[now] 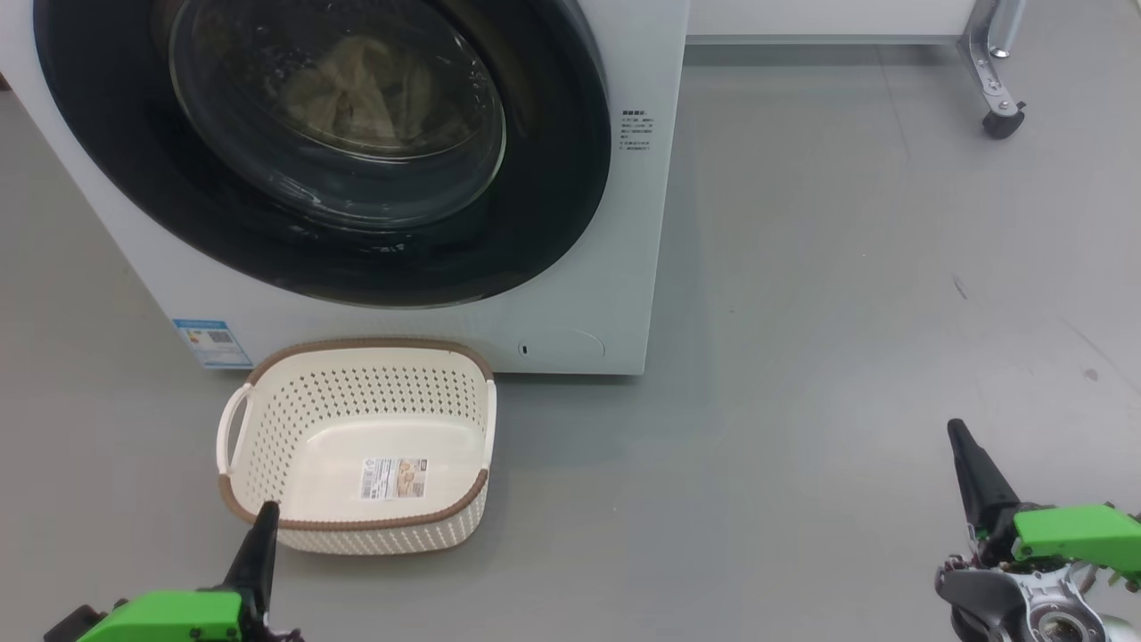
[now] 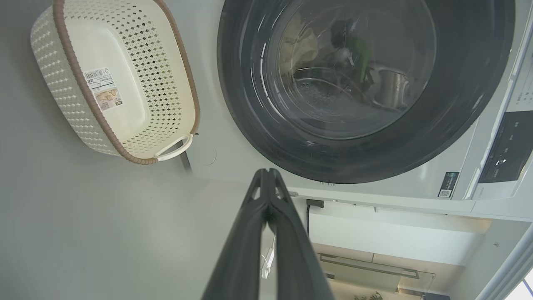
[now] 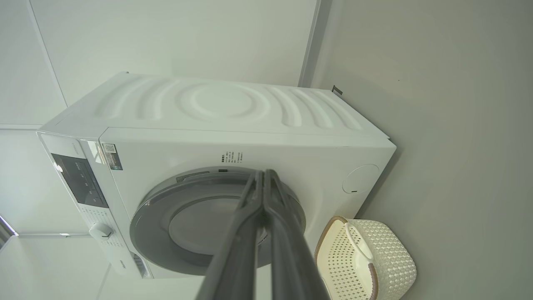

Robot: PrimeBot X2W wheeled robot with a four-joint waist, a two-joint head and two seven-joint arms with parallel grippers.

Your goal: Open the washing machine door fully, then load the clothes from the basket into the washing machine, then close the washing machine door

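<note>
- Left gripper (image 1: 265, 515): low over the near left of the floor (image 1: 802, 312). Its fingers are pressed together with nothing between them. In the head view the tip overlaps the basket's near-left corner, while its own wrist view shows it standing back. It looks parked, with nothing left to pick.
- Basket (image 1: 294, 410): upright on the floor, just before the washer's lower left front. It is empty, with only the label (image 1: 394, 479) on its bottom. Sitting right below the door probably kept each carry short.
- Washer (image 1: 579, 303): it stands at the far left of the floor.
- Door (image 1: 553, 178): it lies flush against the washer's front, so it reads as shut.
- Clothes (image 1: 357, 89): a pale heap behind the door's glass, inside the drum. All three steps appear done.
- Right gripper (image 1: 958, 432): over the near right of the floor, well apart from washer and basket. Its fingers are closed on nothing and point toward the machine, likely at rest.
</note>
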